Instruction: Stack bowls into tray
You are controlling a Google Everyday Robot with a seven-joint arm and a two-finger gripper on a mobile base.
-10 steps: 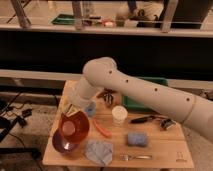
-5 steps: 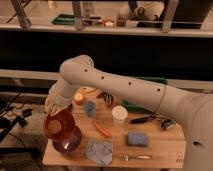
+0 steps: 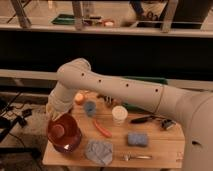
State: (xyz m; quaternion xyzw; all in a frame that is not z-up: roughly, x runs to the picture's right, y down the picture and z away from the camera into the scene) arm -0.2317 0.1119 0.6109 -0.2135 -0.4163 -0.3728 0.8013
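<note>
— Wooden table (image 3: 155, 150), light-coloured, standing in a dim room with a dark wall behind it and a bright strip with metal posts along the top. Any writing you can read?

— None; no label or brand is legible on anything. Start at the left?

— Yes. At the table's left end hangs the orange-red bowl (image 3: 62, 134), glossy, and the gripper holds it above the dark purple bowl (image 3: 75, 145), whose rim shows at the lower right edge.

— And the gripper?

— The gripper (image 3: 56, 116) is at the upper left rim of the orange-red bowl, with the white arm (image 3: 115, 89) sweeping in from the right. Its fingers are drawn together, apparently pinched on the bowl rim — the wrist hides the contact itself.

— Moving right?

— A small orange thing (image 3: 79, 98) and a small blue cup (image 3: 90, 107) near the table's back edge, a grey cloth (image 3: 98, 151) at the front, an orange-red carrot-like stick (image 3: 102, 129) between them. Then a white cup (image 3: 119, 114), a fork (image 3: 136, 157), a blue sponge (image 3: 137, 139) and dark tools (image 3: 150, 120) further right.

— The tray?

— The green tray (image 3: 150, 80) lies at the back right, mostly hidden by the arm — only its far rim shows. A smaller green tray (image 3: 64, 20) sits far off at the top.
</note>
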